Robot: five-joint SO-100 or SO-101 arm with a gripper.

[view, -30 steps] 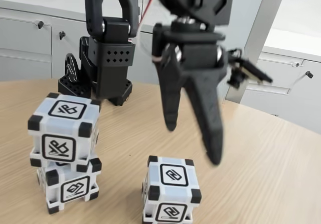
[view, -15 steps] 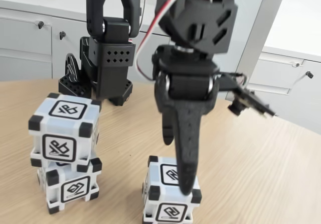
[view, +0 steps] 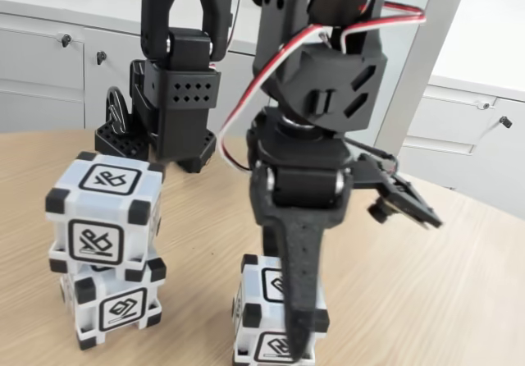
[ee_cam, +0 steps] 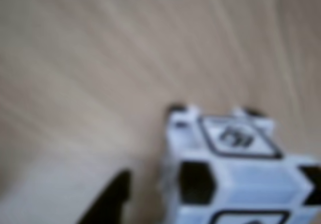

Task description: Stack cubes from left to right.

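Observation:
Two cubes are stacked at the left of the fixed view, the upper cube [view: 105, 214] resting on the lower cube [view: 111, 304], slightly offset. A third cube [view: 264, 288] stands alone on the wooden table near the front centre. My black gripper [view: 283, 317] is open and lowered over this lone cube. One finger [view: 299, 300] hangs across the cube's front and the other reaches down behind it. The blurred wrist view shows the same cube [ee_cam: 230, 174] at lower right. A dark fingertip [ee_cam: 108, 204] sits just left of it with a small gap between them.
The arm's black base [view: 172, 112] stands at the back of the round wooden table [view: 435, 284]. White cabinets line the wall behind. The wrist camera [view: 398, 198] sticks out to the right of the gripper. Bare tabletop lies to the right of the lone cube.
The gripper has come down and leftward from above the table to straddle the lone cube, turning so that one finger faces the camera. None of the cubes has moved.

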